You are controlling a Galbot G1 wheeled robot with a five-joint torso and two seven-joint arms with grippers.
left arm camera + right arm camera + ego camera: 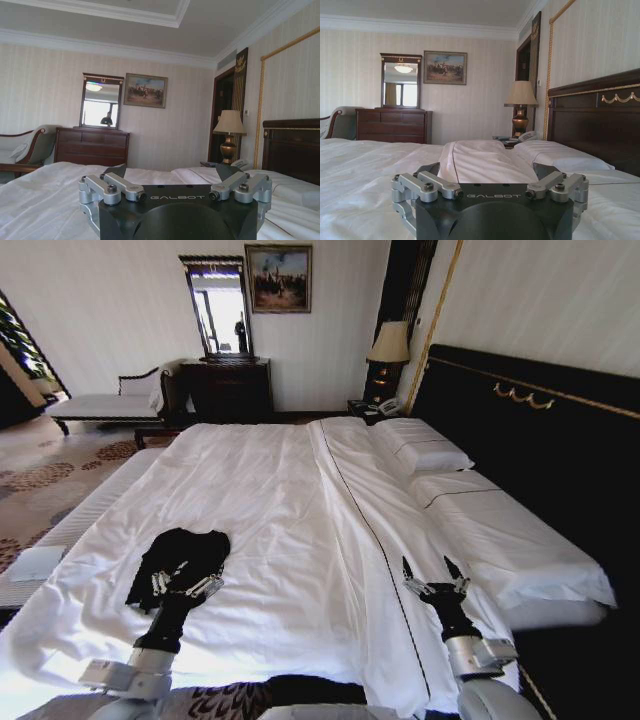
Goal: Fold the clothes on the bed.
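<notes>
The black T-shirt [180, 558] lies spread mostly flat on the near left part of the bed [290, 510], well apart from the pillows [425, 452] at the far right by the dark headboard [530, 430]. The left gripper [185, 585] sits at the near edge of the shirt, low over the white sheet, with its fingers spread apart; I cannot tell whether they already touch the cloth. The right gripper [433, 570] rests over the sheet at the near right, fingers also apart and holding nothing, well away from the shirt.

The step in hand looks like the first approach for a grasp, so the fold itself is not yet begun. To do it well, the left gripper should come down on a clear edge of the shirt, such as a hem or shoulder, not the middle, and pinch only the black cloth without catching the sheet beneath. The shirt already lies mostly flat for folding, but the right gripper would have to cross leftward to take a second corner
</notes>
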